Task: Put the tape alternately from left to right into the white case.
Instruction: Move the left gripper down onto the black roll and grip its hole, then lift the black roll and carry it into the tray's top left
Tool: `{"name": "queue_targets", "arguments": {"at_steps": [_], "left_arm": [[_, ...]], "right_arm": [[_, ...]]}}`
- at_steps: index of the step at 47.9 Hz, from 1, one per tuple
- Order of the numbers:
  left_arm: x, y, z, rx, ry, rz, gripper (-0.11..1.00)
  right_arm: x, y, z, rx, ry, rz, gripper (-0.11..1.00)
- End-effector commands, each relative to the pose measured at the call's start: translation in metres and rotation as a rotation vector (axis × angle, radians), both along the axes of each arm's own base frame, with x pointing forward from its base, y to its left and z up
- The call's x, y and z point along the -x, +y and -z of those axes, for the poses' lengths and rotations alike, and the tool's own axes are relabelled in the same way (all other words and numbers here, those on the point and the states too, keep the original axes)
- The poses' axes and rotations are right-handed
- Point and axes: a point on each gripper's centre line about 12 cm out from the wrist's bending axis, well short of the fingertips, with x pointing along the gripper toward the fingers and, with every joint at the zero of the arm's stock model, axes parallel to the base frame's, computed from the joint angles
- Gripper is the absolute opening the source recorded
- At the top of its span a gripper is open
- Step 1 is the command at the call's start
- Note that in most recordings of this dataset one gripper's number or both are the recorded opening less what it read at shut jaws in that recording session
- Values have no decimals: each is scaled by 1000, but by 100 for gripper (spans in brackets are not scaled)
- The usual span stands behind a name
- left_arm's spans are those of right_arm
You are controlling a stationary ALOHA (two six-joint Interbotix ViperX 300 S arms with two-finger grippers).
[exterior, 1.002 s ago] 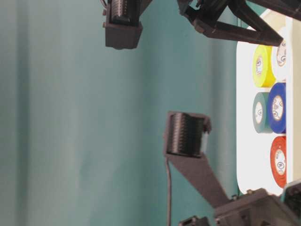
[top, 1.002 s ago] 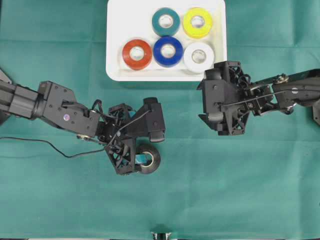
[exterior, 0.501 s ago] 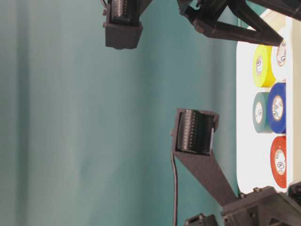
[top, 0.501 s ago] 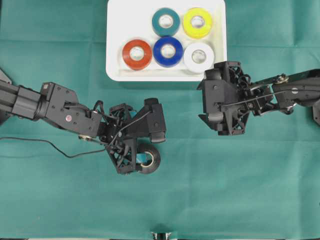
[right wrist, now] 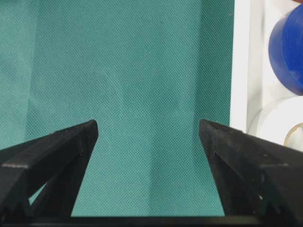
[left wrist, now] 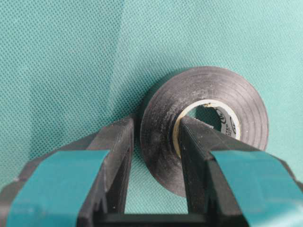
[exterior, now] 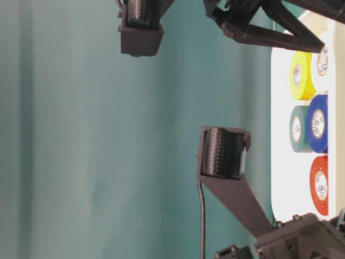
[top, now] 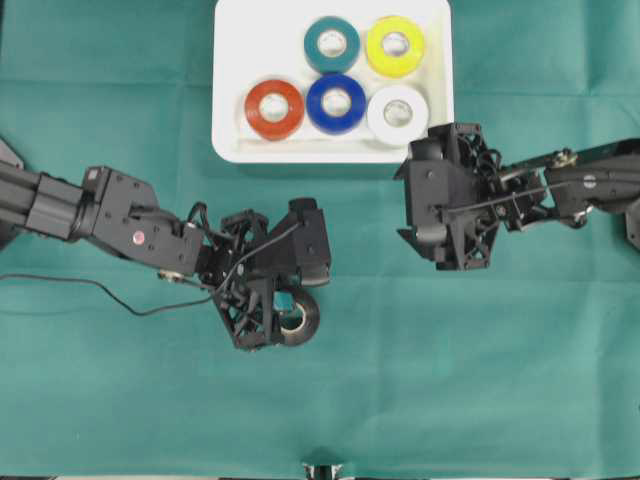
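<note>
1. Cable (top: 90, 288): thin, black, trailing across the green cloth (top: 480, 400) at far left, beneath the left arm.
2. Left gripper (left wrist: 154, 137): clenched on the black roll of tape (left wrist: 203, 123); one finger outside the roll's wall, the other inside the pale core. In the overhead view the left gripper (top: 283, 312) sits low on the cloth, left of centre, with the black roll (top: 300, 318) flat beneath it, well apart from the white case (top: 232, 60).
3. White case: top centre, holding five rolls. Orange-red roll (top: 274, 108), blue roll (top: 336, 103) and white roll (top: 397, 113) form the near row; teal roll (top: 331, 43) and yellow roll (top: 395, 45) the far row.
4. Right gripper (right wrist: 149, 142): released, fingers spread wide over bare cloth, nothing between them. In the overhead view the right gripper (top: 420, 210) is just beside the case's near right corner.
</note>
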Motion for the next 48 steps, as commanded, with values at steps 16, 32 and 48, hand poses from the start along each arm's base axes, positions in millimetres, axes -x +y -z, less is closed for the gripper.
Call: {"name": "queue_targets", "arguments": {"at_steps": [16, 32, 48], "left_arm": [[3, -6, -52, 24, -98, 18, 25], [18, -7, -81, 22, -78, 30, 25], [18, 1, -89, 19, -90, 17, 25]], "right_arm": [[-2, 1, -11, -5, -37, -3, 72], [-1, 1, -11, -5, -36, -3, 72], [-2, 1, -11, -5, -37, -3, 72]]}}
